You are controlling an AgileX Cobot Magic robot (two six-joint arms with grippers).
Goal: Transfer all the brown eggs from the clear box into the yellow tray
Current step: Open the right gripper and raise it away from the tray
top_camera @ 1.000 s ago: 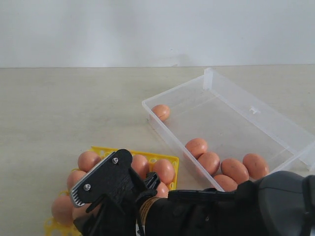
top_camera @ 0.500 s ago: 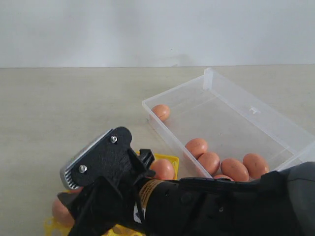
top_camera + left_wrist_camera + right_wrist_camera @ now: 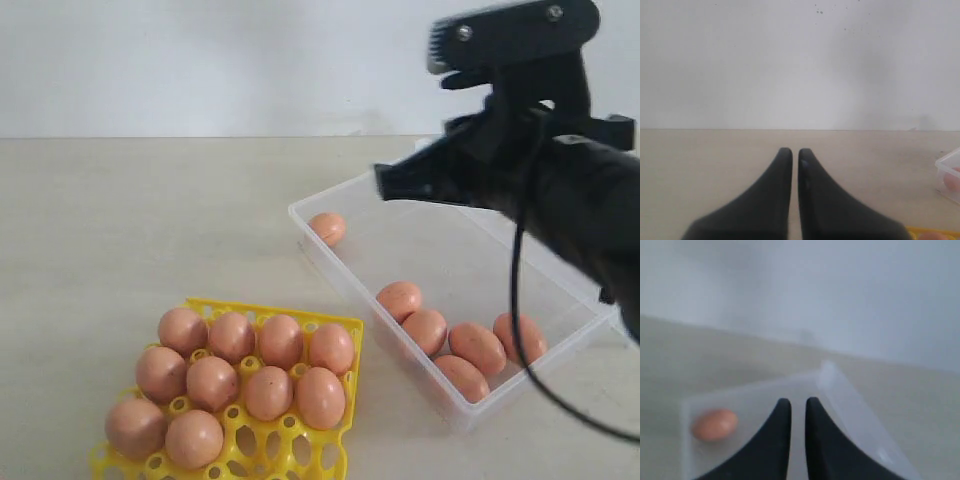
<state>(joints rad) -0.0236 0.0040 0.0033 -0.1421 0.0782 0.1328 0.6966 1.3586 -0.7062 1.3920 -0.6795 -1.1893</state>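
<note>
Now between picks: hovering over clear rectangular plastic box, right fingers near-shut, empty; left fingers likewise. Six orange-brown oval eggs inside, ten in yellow plastic tray. Next: open, swing away to the right.

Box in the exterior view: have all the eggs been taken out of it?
No, one egg lies in the far corner of the box and five more eggs cluster at its near end.
</note>
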